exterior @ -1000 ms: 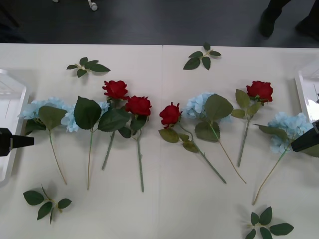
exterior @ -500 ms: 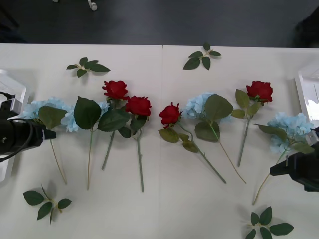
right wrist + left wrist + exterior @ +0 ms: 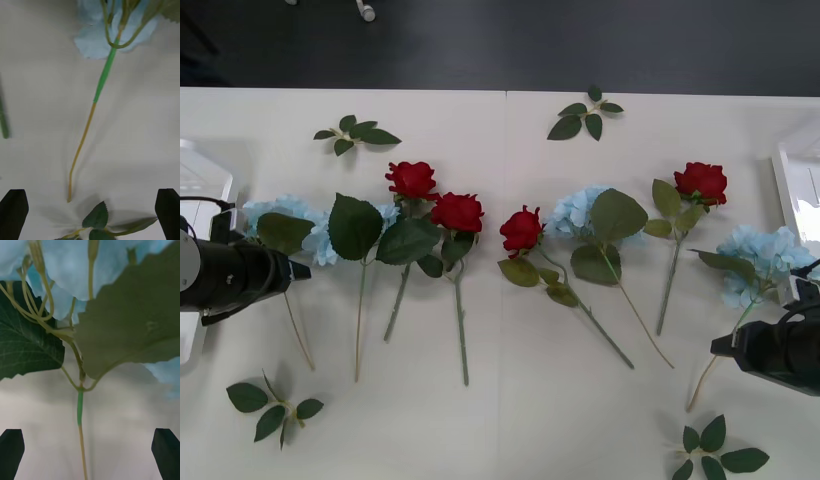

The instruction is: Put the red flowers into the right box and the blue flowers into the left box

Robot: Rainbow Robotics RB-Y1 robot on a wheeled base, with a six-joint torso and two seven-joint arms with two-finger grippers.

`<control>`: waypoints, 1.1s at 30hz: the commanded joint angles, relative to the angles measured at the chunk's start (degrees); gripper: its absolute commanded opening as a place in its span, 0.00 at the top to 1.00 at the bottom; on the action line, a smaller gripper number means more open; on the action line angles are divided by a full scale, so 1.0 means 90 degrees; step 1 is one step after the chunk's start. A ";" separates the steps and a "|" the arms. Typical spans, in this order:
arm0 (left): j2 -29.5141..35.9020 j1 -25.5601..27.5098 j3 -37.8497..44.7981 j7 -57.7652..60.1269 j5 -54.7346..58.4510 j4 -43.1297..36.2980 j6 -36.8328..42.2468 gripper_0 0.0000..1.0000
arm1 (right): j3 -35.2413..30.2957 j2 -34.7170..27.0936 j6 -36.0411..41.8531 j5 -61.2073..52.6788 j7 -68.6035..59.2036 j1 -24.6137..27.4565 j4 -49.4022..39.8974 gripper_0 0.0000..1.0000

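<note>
My left pincer: wide open and holding nothing; its two black fingertips stand at the corners of my left wrist view, either side of a thin stem.
Blue flowers, left one: just ahead of my left pincer, pale bloom and big green leaves close above the table, stem running back between my fingers without touching them.
Left box: white tray just behind and outside my left arm, partly hidden by it.
My right pincer: spread wide, gripping nothing, black fingertips well apart over the table.
Blue flowers, right one: bloom ahead of my right pincer, its stem lying flat toward the gap between my fingers.
Leaf sprig: between my right fingertips, just short of the stem's end.
Right box: white rim beyond my right pincer, outward at the table's edge.
Red flowers: four roses lying flat in the row between my two pincers, well apart from both.
</note>
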 commanded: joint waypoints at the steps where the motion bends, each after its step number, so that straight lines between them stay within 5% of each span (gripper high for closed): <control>1: 0.0100 -0.0089 -0.0196 0.0159 -0.0077 0.0157 -0.0283 0.00 | 0.0302 0.0179 -0.0462 0.0490 -0.0468 -0.0071 0.0263 0.00; 12: 0.0080 -0.0089 -0.0411 0.0091 -0.0184 0.0480 -0.0440 0.00 | 0.0351 0.0570 -0.0950 0.1095 -0.0595 -0.0218 0.0664 0.00; 13: 0.0070 -0.0089 -0.0420 0.0091 -0.0184 0.0489 -0.0440 0.06 | 0.0351 0.0619 -0.0960 0.1193 -0.0614 -0.0247 0.0712 0.00; 15: 0.0061 -0.0089 -0.0420 0.0091 -0.0194 0.0509 -0.0449 0.38 | 0.0351 0.0677 -0.0950 0.1261 -0.0634 -0.0286 0.0791 0.00; 16: 0.0041 -0.0089 -0.0420 0.0091 -0.0204 0.0528 -0.0449 0.71 | 0.0351 0.0707 -0.0960 0.1320 -0.0634 -0.0306 0.0859 0.00; 21: 0.0002 -0.0089 -0.0420 0.0081 -0.0233 0.0538 -0.0449 0.98 | 0.0351 0.0726 -0.0989 0.1349 -0.0644 -0.0306 0.0996 0.00; 33: 0.0002 -0.0069 -0.0284 0.0081 -0.0038 0.0392 -0.0479 1.00 | 0.0556 0.0824 -0.0989 0.1290 -0.0585 -0.0599 0.1337 0.00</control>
